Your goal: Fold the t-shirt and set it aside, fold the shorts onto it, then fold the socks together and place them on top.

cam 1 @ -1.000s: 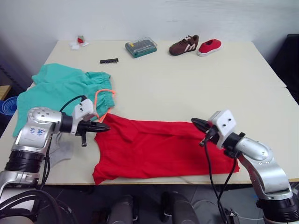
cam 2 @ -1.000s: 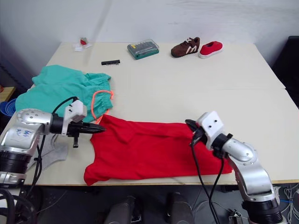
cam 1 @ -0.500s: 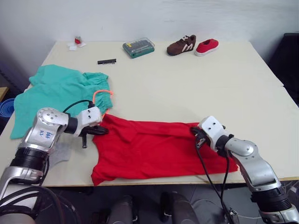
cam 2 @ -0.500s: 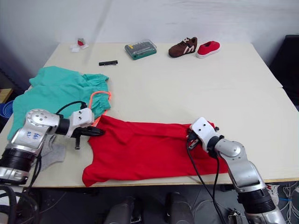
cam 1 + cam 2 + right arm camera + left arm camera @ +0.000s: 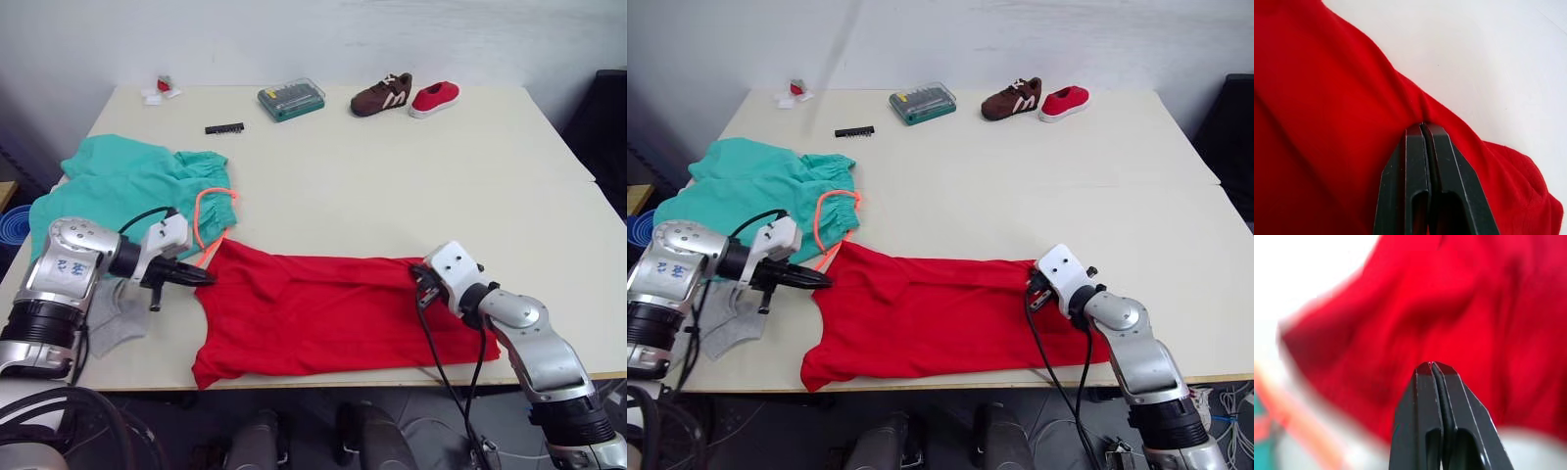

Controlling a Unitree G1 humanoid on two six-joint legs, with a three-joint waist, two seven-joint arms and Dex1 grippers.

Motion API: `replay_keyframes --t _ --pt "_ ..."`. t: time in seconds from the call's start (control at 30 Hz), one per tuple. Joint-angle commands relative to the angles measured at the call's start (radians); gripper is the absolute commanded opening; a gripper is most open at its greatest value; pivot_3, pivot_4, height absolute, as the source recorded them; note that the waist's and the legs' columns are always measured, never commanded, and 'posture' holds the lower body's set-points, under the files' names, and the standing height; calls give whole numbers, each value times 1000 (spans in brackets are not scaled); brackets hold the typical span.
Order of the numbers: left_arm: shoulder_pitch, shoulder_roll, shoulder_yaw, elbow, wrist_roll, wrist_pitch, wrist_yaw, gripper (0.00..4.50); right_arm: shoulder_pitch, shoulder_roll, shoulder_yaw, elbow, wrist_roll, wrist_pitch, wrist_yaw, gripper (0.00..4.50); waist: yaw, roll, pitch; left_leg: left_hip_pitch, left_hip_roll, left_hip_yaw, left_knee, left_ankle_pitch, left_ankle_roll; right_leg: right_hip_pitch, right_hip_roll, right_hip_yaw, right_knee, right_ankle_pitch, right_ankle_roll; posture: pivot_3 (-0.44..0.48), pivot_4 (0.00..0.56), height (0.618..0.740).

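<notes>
The counter (image 5: 392,186) held the t-shirt (image 5: 333,313), spread flat along the near edge. The shorts (image 5: 127,186) lay crumpled at the left, orange drawstring (image 5: 211,211) trailing toward the shirt. A grey sock (image 5: 113,318) lay beside the shirt, under the left arm. The right hand (image 5: 1422,128) was closed, pinching a fold of the shirt's far edge. The left hand (image 5: 201,278) was closed on nothing, tips at the shirt's left corner.
</notes>
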Motion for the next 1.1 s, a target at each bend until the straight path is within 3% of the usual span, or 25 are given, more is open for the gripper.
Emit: replay_keyframes --t 0.03,0.13,0.23,0.37,0.47,0.57,0.77,0.87,1.1 --pt "-50 -67 59 -111 -107 123 51 34 -4 25 -81 -82 49 100 -39 38 -1 0 0 0 0 0 0 0 0 0 0 0 0 0 0 0 150 740" --pt "-97 -173 98 -221 -223 236 106 34 -35 20 -189 -226 136 303 -53 38 2 0 1 -2 0 0 0 1 0 -1 0 0 1 0 0 0 150 740" --pt "-104 -232 76 -256 -225 212 132 34 -27 -39 -234 -307 178 395 -19 38 2 0 1 -1 0 0 0 1 0 -1 0 0 0 0 0 0 150 740" --pt "-138 -282 -20 -179 -156 117 97 864 68 -116 -298 -398 264 384 90 0 3 0 1 0 1 0 -2 1 -2 0 3 0 -1 0 0 0 150 740" --pt "-177 -313 -69 -121 -123 44 61 1748 160 -133 -372 -451 316 364 135 584 5 0 1 0 0 0 -2 2 -2 -1 4 0 -1 0 0 0 150 740" --pt "-208 -333 -76 -76 -118 4 38 2684 223 -153 -394 -475 310 343 137 1570 12 0 1 -1 0 0 -1 1 -1 0 4 0 -2 0 0 0 150 740" --pt "-212 -325 -65 -80 -145 7 -19 4496 160 -164 -334 -434 304 334 108 3527 18 0 1 0 1 0 -1 1 -1 0 3 0 -3 0 0 0 150 740" --pt "-205 -324 -54 -101 -155 16 -20 4500 85 -186 -263 -368 281 320 116 4483 19 0 1 -1 1 0 -1 1 -1 0 3 0 -3 0 0 0 150 740" --pt "-167 -319 -36 -164 -159 9 8 4500 -181 -207 -11 -46 192 276 184 4483 19 0 1 -1 1 0 -1 1 -1 -1 3 0 -3 0 0 0 150 740"
